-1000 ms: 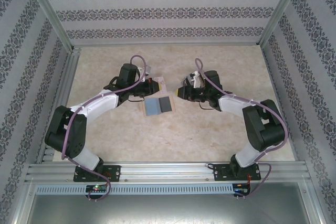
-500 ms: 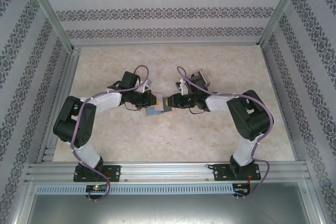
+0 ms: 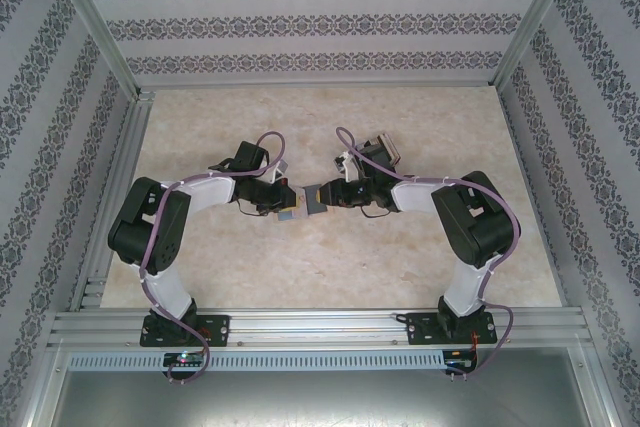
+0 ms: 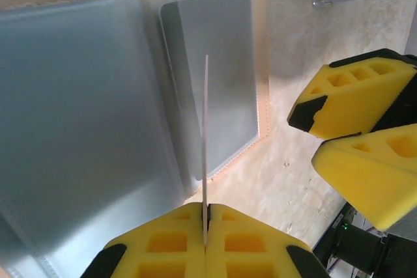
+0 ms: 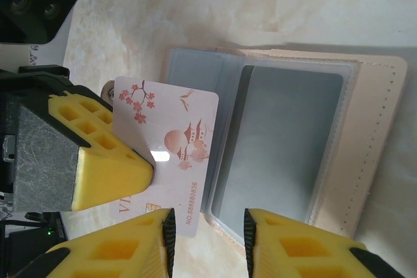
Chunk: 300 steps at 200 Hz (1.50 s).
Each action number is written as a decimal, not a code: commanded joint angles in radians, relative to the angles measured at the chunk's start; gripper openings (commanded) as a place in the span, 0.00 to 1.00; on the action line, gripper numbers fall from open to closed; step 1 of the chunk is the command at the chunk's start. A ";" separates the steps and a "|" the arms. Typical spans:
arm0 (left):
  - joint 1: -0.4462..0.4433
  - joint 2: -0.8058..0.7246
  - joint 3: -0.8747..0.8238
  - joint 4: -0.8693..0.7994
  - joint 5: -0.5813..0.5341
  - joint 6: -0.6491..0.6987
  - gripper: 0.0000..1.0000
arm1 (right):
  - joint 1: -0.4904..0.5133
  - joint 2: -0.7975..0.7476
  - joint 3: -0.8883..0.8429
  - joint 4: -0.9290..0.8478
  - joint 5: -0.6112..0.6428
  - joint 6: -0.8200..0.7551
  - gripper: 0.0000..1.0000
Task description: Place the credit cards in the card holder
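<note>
My left gripper (image 4: 206,221) clamps a credit card (image 4: 205,128) edge-on.
The card holder (image 4: 78,128) lies open across the frame's left; my right gripper (image 4: 305,138), at right, stands partly open, empty.

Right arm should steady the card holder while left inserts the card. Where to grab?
Card holder: likely its beige margin, the side away from the left gripper and its card. It lies flat and sticks out past the clear sleeves, so come from above there.

Bright, uneven light; card holder (image 4: 78,128) sleeves seem softly blurred.
</note>
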 commanded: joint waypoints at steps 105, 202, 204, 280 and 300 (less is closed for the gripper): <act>0.025 0.028 -0.012 0.051 0.015 -0.102 0.00 | 0.001 0.014 0.023 -0.017 0.007 -0.028 0.36; 0.026 0.028 0.024 0.061 0.008 -0.122 0.00 | 0.001 0.014 0.024 -0.023 0.003 -0.030 0.36; 0.026 0.030 0.025 0.062 0.010 -0.122 0.00 | 0.001 0.014 0.025 -0.022 0.003 -0.030 0.36; 0.025 0.086 0.041 0.077 0.014 -0.123 0.00 | -0.003 0.017 0.025 -0.029 0.004 -0.034 0.36; 0.024 0.091 0.041 0.079 0.011 -0.123 0.00 | -0.004 0.018 0.027 -0.029 0.002 -0.033 0.36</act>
